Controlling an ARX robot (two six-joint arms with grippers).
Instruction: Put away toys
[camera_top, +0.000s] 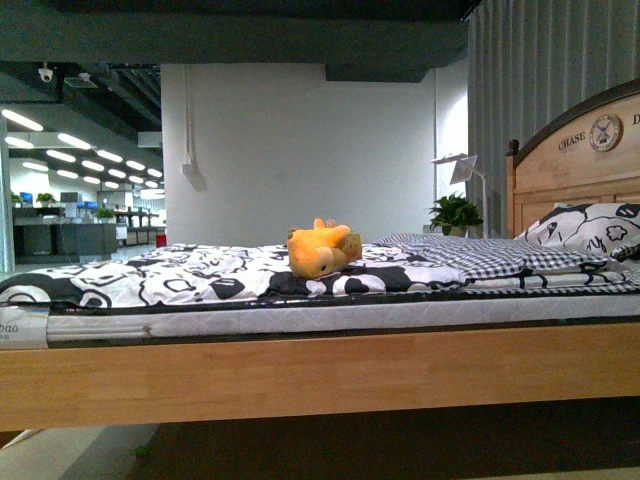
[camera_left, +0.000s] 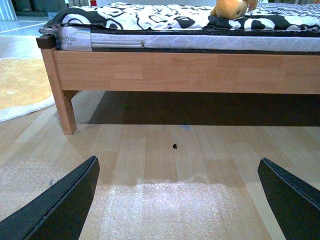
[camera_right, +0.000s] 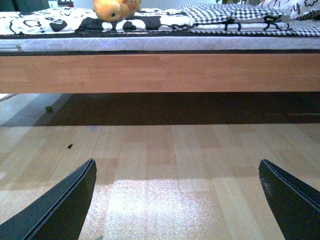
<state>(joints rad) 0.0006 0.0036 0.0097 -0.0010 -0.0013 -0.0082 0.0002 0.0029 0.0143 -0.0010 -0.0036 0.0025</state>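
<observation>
Up on the bed (camera_top: 300, 375) lies the plush toy (camera_top: 318, 250), higher than my left gripper (camera_left: 178, 159) and right gripper (camera_right: 176, 160), ahead and about midway between them. Both hang low by the floor (camera_left: 160, 145), wide apart and empty.

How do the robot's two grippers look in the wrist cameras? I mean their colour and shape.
The left gripper shows two matte black fingers, flat and wedge-shaped, narrowing to a pointed tip. The right gripper has the same black tapered fingers. No cables, markings or arm links are visible, and the front view shows neither arm.
</observation>
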